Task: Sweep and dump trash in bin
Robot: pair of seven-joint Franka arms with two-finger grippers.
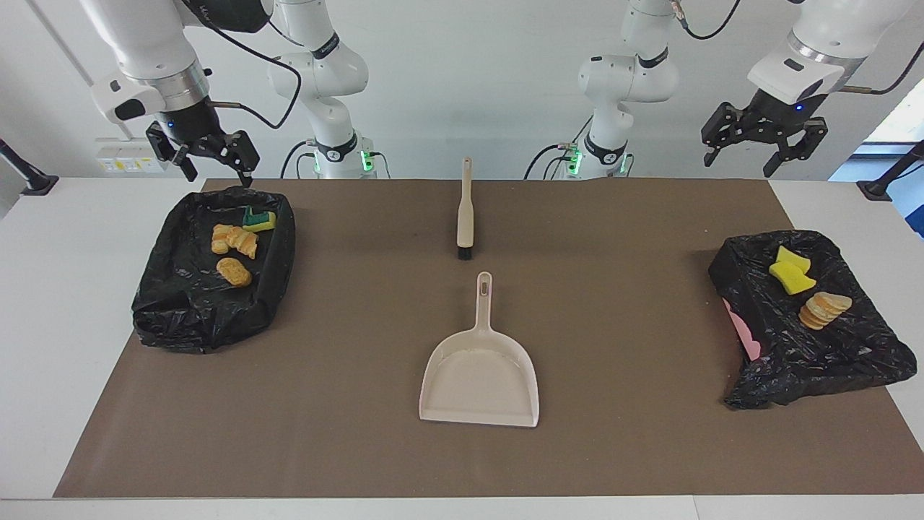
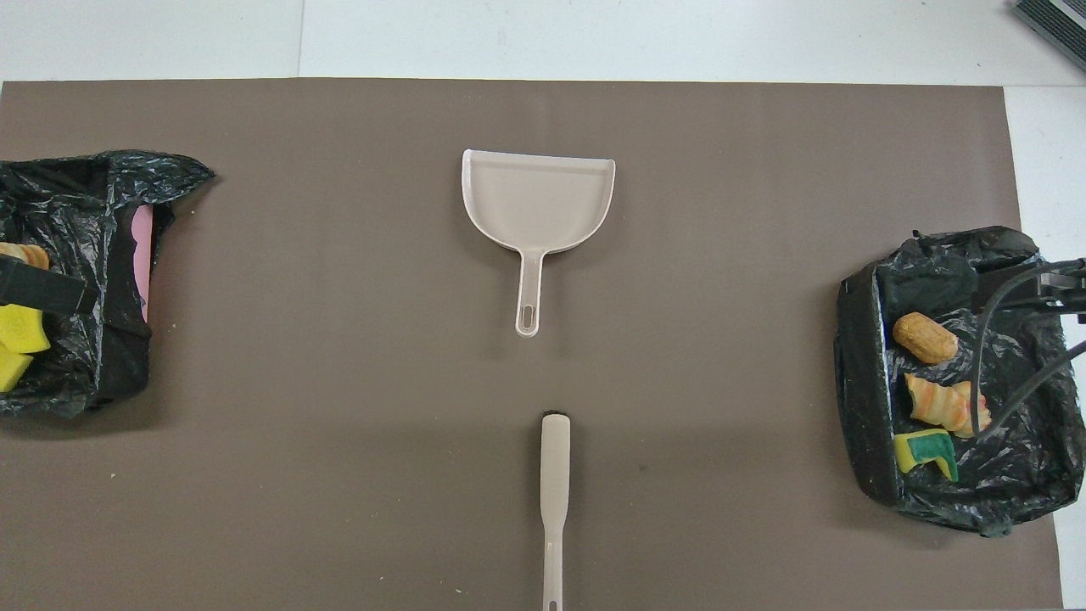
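Two black-bagged bins hold the trash. In the bin [image 1: 180,325] at the right arm's end lie a green-backed sponge [image 1: 258,219] and two pastry lumps [image 1: 234,240]. My right gripper [image 1: 220,177] hangs open and empty high above that bin. The bin [image 1: 830,368] at the left arm's end holds yellow sponge pieces [image 1: 792,271] and a striped pastry [image 1: 823,310]. High above the table beside it, my left gripper [image 1: 738,167] is open and empty. The beige dustpan [image 1: 480,375] and brush [image 1: 465,213] lie untouched mid-table.
A brown mat [image 1: 635,448] covers most of the white table. The brush [image 2: 554,484] lies nearer the robots than the dustpan [image 2: 538,199], handle toward them. A pink wall [image 2: 142,263] shows under the bag of the bin at the left arm's end.
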